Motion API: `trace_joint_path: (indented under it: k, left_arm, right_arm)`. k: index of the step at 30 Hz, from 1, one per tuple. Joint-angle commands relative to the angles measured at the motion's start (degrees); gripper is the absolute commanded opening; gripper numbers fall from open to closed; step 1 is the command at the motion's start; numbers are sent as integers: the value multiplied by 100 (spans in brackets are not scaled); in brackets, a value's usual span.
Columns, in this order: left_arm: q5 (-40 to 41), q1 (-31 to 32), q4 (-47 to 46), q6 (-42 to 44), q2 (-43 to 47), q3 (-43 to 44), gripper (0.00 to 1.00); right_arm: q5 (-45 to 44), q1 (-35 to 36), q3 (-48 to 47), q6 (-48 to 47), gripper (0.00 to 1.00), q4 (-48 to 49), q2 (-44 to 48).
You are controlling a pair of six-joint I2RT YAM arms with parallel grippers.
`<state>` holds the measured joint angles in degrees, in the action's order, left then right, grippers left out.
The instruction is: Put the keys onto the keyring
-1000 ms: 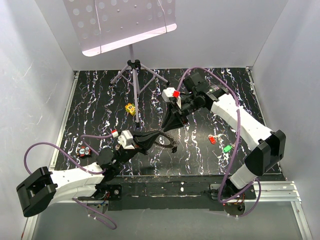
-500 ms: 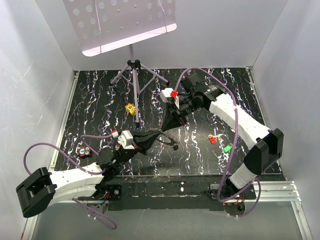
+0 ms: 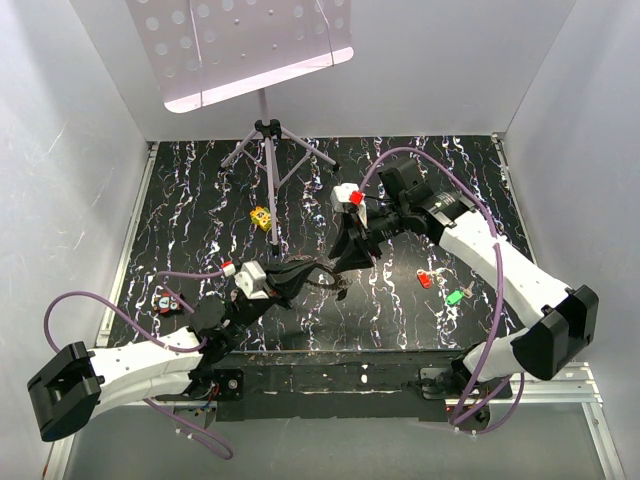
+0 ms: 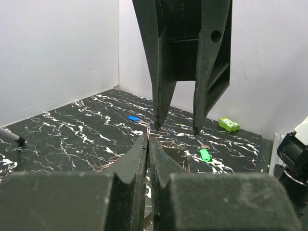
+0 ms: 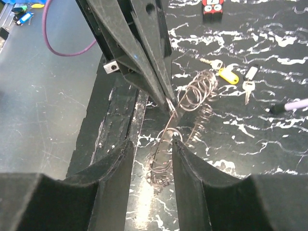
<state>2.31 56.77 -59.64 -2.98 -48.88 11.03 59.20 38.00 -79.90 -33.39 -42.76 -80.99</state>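
The surface [image 3: 200,220] bears everything but the keyring. The left tool [image 4: 148,139] pinches the keyring [image 5: 190,96] tight; the right tool [image 5: 151,142], jaws partly apart, straddles its coil. The red key [image 3: 425,279] and green key [image 3: 455,296] lie loose to the right. The ring seems readied; next, close the right tool on it.

Keyring [image 5: 197,91]: thin shiny metal wire. Table [image 3: 200,200]: glossy black marbled. Left gripper [image 4: 147,139]: matt black, grainy plastic.

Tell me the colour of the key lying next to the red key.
The key has a green head; the top external view shows it best.
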Motion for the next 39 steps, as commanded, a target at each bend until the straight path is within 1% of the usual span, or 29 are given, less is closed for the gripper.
trace_joint_path:
  k: [1,3,6,14,19,20,21,23,28,29,33,39]
  left_arm:
    - [200,-17,-30,114,90,268,0]
    - [226,-17,-83,105,46,277,0]
    - [253,-17,-136,87,-7,312,0]
    - [402,-17,-153,96,-16,347,0]
    - [534,-17,-162,70,-7,330,0]
    - [569,-17,-180,70,-7,321,0]
    - [595,-8,-180,52,-7,304,0]
    - [666,-17,-197,44,2,286,0]
    - [841,-17,-145,35,19,242,0]
    - [859,-17,-127,35,19,242,0]
    - [982,-17,-13,17,-33,251,0]
    - [1167,-17,294,17,-69,347,0]
  right_arm:
    - [-233,32,413,815,46,874,232]
    - [-364,50,527,1035,46,1138,268]
    - [-812,76,607,1369,46,1419,251]
    - [-980,225,800,1405,45,1534,233]
    - [-1217,296,871,1475,47,1631,233]
    - [-1261,305,862,1501,45,1631,215]
    - [-1305,322,853,1510,42,1648,207]
    - [-1349,331,844,1554,32,1675,189]
    - [-1411,366,774,1590,3,1640,180]
    - [-1411,375,765,1607,1,1640,180]
    - [-1472,384,730,1774,1,1692,180]
    - [-1806,384,607,2038,1,1727,215]
